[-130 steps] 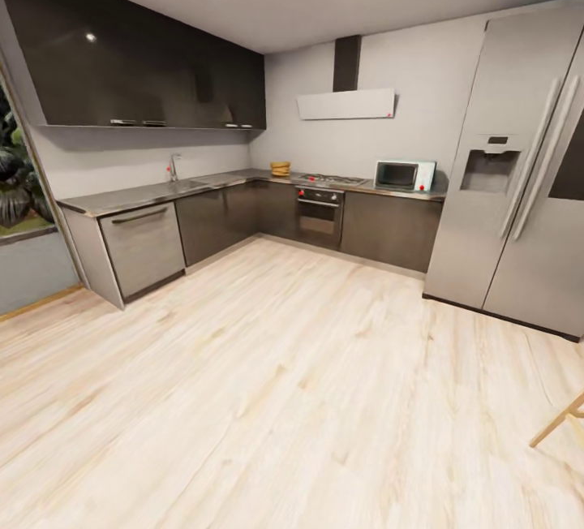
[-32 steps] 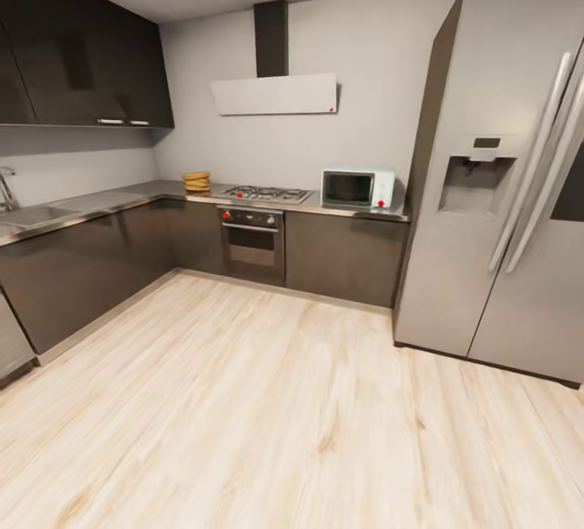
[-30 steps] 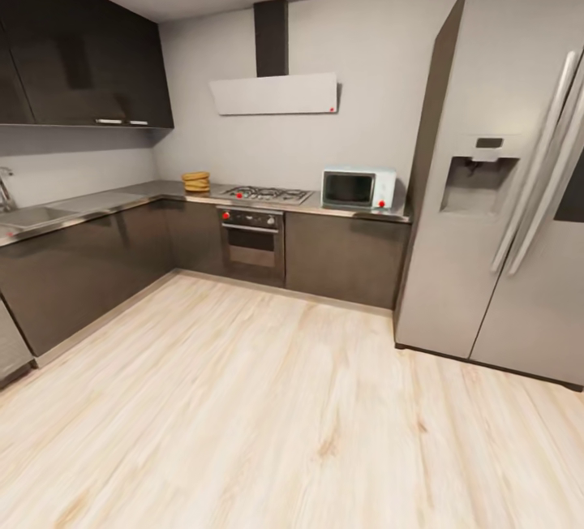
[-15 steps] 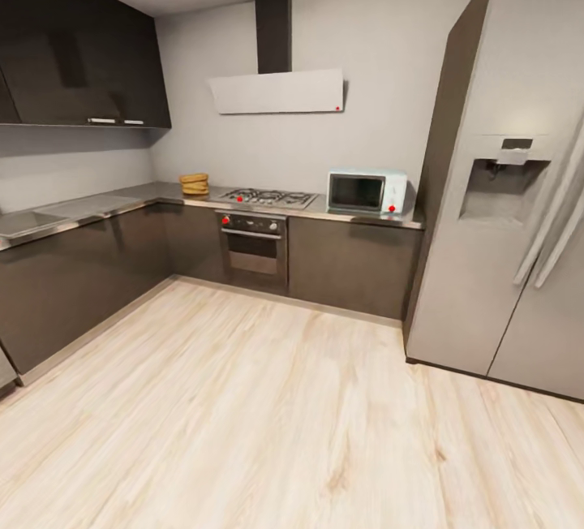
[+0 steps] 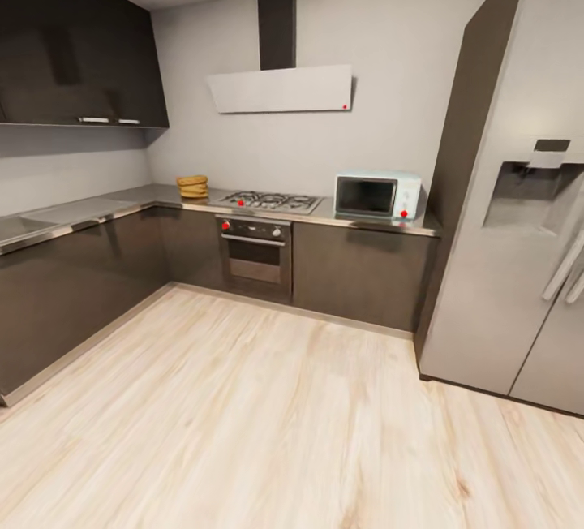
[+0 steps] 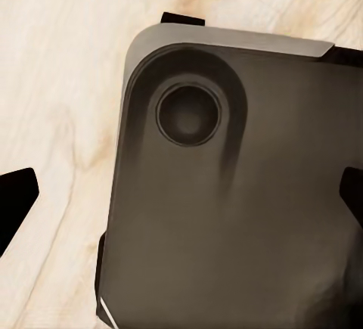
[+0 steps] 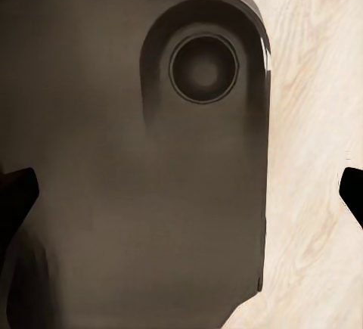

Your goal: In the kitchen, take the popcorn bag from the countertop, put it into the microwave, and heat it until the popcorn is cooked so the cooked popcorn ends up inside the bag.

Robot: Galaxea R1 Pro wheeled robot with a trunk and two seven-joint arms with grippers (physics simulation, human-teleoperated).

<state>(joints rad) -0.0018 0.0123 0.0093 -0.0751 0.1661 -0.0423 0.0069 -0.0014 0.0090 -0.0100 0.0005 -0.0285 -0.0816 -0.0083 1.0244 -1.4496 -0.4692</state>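
Note:
The tan-brown popcorn bag (image 5: 193, 186) stands on the grey countertop (image 5: 97, 208) in the far corner, left of the gas hob. The mint-blue microwave (image 5: 378, 195) sits on the same countertop to the hob's right, beside the fridge, with its door closed. Both are across the room from me. In the left wrist view my left gripper (image 6: 181, 200) is open, its dark fingertips (image 6: 17, 199) wide apart over my own dark base. In the right wrist view my right gripper (image 7: 181, 193) is open the same way, with nothing between its fingers.
A gas hob (image 5: 270, 201) tops a built-in steel oven (image 5: 255, 249). A tall steel fridge (image 5: 519, 212) stands at the right. Dark cabinets run along the left wall and back wall. Pale wooden floor (image 5: 268, 415) stretches between me and the counters.
The head view has shifted: the back counter, microwave and fridge loom larger and sit further right, so the camera has come closer. Nothing in the kitchen has moved.

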